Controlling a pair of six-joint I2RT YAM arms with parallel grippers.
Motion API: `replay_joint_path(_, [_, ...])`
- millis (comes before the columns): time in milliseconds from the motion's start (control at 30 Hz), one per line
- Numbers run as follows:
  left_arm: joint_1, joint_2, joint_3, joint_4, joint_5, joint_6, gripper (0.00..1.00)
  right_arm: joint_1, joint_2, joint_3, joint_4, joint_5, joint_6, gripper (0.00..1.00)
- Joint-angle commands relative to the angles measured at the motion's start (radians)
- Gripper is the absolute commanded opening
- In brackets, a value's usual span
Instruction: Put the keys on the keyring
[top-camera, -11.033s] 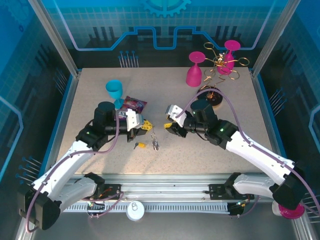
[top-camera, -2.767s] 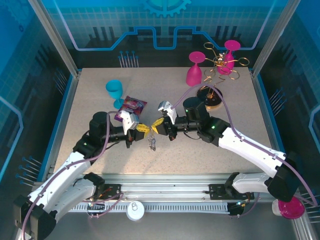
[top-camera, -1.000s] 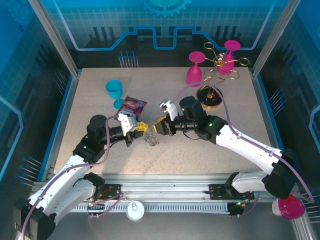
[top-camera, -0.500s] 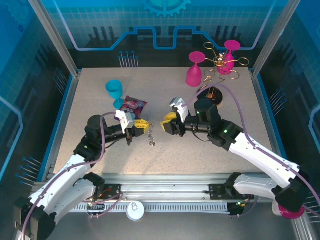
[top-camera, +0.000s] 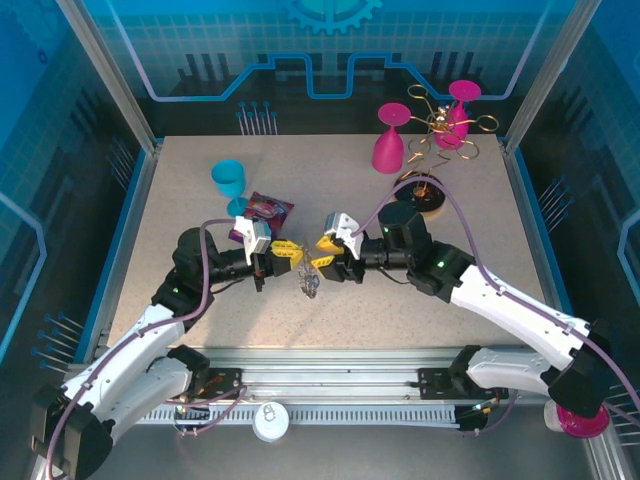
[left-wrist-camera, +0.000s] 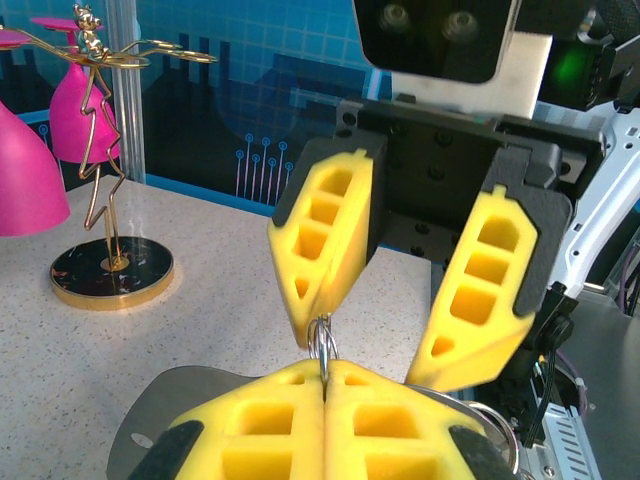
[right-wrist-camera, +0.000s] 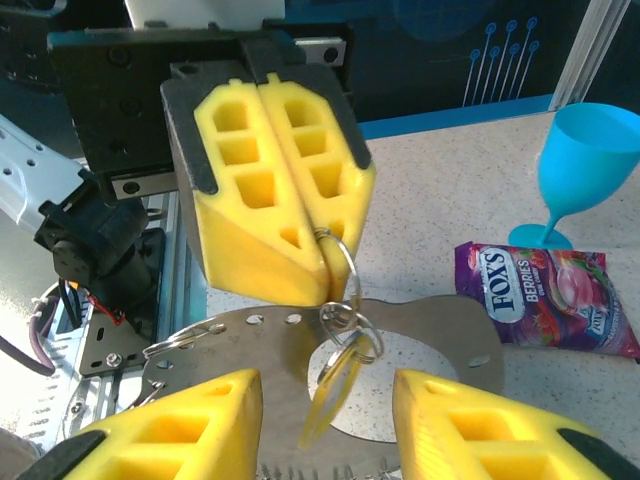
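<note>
My left gripper (left-wrist-camera: 325, 368) is shut on a thin silvery keyring (left-wrist-camera: 322, 342), which sticks up edge-on from between its yellow pads. In the right wrist view the left gripper (right-wrist-camera: 333, 272) pinches that keyring (right-wrist-camera: 343, 262). Small linked rings and a yellowish key (right-wrist-camera: 335, 395) hang from it. My right gripper (right-wrist-camera: 328, 388) stands open on either side of the hanging key without touching it. From above, the left gripper (top-camera: 283, 255) and right gripper (top-camera: 325, 257) face each other closely. The keys (top-camera: 308, 284) dangle between them well above the table.
A purple candy packet (top-camera: 262, 212) and a teal cup (top-camera: 228, 182) lie behind the left gripper. At the back right are a pink glass (top-camera: 390, 140) and a gold wire rack (top-camera: 440, 125) on a round base (top-camera: 420, 195).
The right gripper has opened wider and shifted left, back toward the left gripper. The left gripper stays shut on the ring, with the keys still hanging from it.
</note>
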Motion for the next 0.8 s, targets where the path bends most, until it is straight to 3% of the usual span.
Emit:
replay_joint_path(0, [-0.005,-0.005,0.033,0.057,0.001,-0.012,0.00,0.018,0.016,-0.012,0.055,0.020,-0.011,0.39])
replay_joint_path(200, [-0.005,-0.010,0.029,0.061,-0.026,-0.013,0.00,0.024,0.053,0.006,0.075,0.050,0.029,0.33])
replay_joint_path(500, [-0.005,-0.023,0.020,0.073,-0.054,-0.013,0.00,0.024,0.048,-0.006,0.047,0.070,0.021,0.00])
replay_joint_path(767, [-0.022,-0.021,0.037,0.065,-0.038,0.047,0.00,0.047,0.095,-0.001,-0.015,0.057,0.018,0.00])
